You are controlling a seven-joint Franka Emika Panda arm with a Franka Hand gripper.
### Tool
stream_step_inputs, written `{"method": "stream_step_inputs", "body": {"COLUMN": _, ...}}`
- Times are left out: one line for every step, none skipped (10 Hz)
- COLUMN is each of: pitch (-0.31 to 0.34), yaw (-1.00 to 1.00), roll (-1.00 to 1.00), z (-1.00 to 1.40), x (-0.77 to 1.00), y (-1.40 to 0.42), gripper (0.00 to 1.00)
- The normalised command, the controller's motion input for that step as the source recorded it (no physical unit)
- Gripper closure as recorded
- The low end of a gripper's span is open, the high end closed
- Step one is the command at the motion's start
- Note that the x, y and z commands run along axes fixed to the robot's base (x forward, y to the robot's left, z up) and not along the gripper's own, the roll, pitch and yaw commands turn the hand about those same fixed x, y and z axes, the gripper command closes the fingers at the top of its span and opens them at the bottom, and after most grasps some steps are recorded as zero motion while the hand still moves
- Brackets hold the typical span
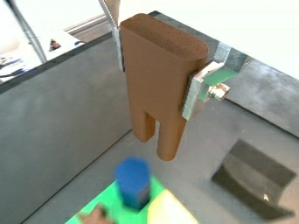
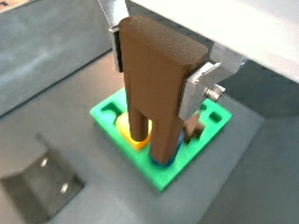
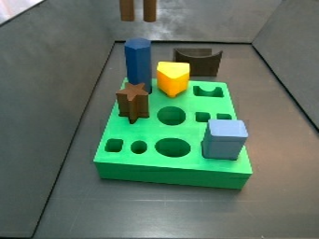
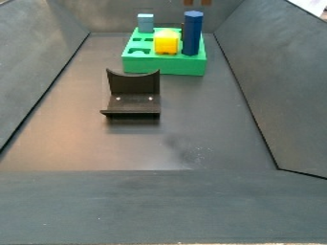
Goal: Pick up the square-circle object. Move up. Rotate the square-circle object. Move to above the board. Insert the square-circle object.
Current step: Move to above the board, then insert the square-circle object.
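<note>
My gripper (image 1: 158,74) is shut on the square-circle object (image 1: 158,105), a tall plain brown block with two prongs at its lower end, hanging upright. In a wrist view the gripper (image 2: 158,74) holds the block (image 2: 152,105) above the green board (image 2: 176,171), its prongs over the area by the yellow piece (image 2: 138,133). In a side view only the prongs (image 3: 137,9) show, high above the board (image 3: 169,175) near the blue pillar (image 3: 137,58). The gripper itself is out of view in both side views.
On the board stand a brown star block (image 3: 133,101), a yellow piece (image 3: 173,77), a tall blue pillar and a light blue cube (image 3: 226,138). The fixture (image 4: 132,94) stands on the floor before the board (image 4: 163,65). Grey walls surround the floor.
</note>
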Motion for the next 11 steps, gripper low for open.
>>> {"method": "stream_step_inputs", "body": {"pitch": 0.123, "yaw": 0.01, "roll": 0.01, "z": 0.34, "x": 0.34, "y": -1.00, "gripper": 1.00}}
{"method": "stream_step_inputs", "body": {"pitch": 0.126, "yaw": 0.01, "roll": 0.02, "z": 0.35, "x": 0.36, "y": -1.00, "gripper": 1.00}}
{"method": "stream_step_inputs", "body": {"pitch": 0.131, "yaw": 0.01, "roll": 0.02, "z": 0.29, "x": 0.33, "y": -0.82, "gripper": 1.00}}
{"method": "stream_step_inputs", "body": {"pitch": 0.128, "yaw": 0.01, "roll": 0.04, "z": 0.19, "x": 0.25, "y": -0.55, "gripper": 1.00}}
{"method": "stream_step_inputs", "body": {"pitch": 0.110, "yaw": 0.01, "roll": 0.05, "z": 0.10, "x": 0.16, "y": -0.28, "gripper": 1.00}}
{"method": "stream_step_inputs", "body": {"pitch": 0.090, "yaw": 0.01, "roll": 0.06, "z": 0.07, "x": 0.11, "y": -0.18, "gripper": 1.00}}
{"method": "stream_step_inputs", "body": {"pitch": 0.027, "yaw": 0.19, "roll": 0.04, "z": -1.00, "x": -0.25, "y": -0.62, "gripper": 1.00}}
{"method": "stream_step_inputs", "body": {"pitch": 0.000, "yaw": 0.21, "roll": 0.07, "z": -1.00, "x": -0.22, "y": -0.68, "gripper": 1.00}}
{"method": "stream_step_inputs", "body": {"pitch": -0.019, "yaw": 0.21, "roll": 0.06, "z": -1.00, "x": -0.16, "y": -0.73, "gripper": 1.00}}
{"method": "stream_step_inputs", "body": {"pitch": -0.057, "yaw": 0.18, "roll": 0.07, "z": -1.00, "x": -0.01, "y": -0.73, "gripper": 1.00}}
{"method": "stream_step_inputs", "body": {"pitch": -0.049, "yaw": 0.13, "roll": 0.04, "z": -1.00, "x": 0.00, "y": -0.65, "gripper": 1.00}}
